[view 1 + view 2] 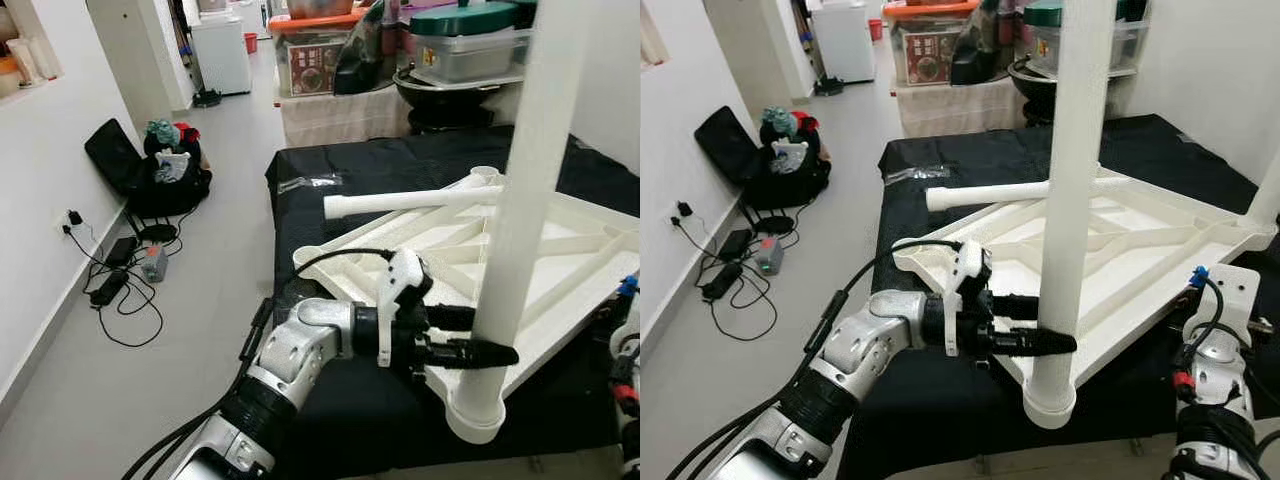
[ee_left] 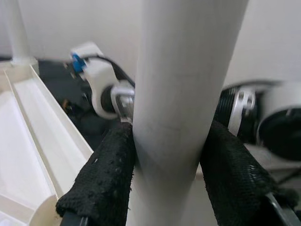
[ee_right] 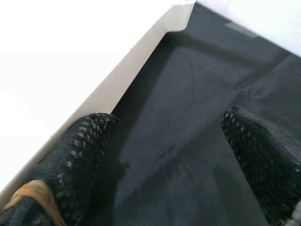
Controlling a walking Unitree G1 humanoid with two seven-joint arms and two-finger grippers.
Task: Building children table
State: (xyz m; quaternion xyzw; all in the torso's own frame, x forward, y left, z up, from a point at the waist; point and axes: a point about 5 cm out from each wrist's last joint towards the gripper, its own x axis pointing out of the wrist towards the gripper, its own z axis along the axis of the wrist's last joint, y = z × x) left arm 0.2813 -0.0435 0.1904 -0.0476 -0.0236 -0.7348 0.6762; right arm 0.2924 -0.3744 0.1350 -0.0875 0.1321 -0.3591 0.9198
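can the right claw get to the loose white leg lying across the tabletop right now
Probably not easily: the right claw hangs open low at the tabletop's near edge, and the loose leg lies across its far side, past the upright leg held by the left claw.

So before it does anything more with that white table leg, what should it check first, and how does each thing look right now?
1. Grip on the leg: ok. The left gripper is shut on the upright white leg; both pads press its sides.
2. Leg standing straight in the corner socket: looks upright, but whether it is fully seated, cannot tell.
3. Tabletop lying upside down on the black cloth: ok.
4. Right gripper free: ok, open, holding nothing, beside the tabletop edge.
5. Loose second leg out of the way: ok, lying across the far side of the tabletop.
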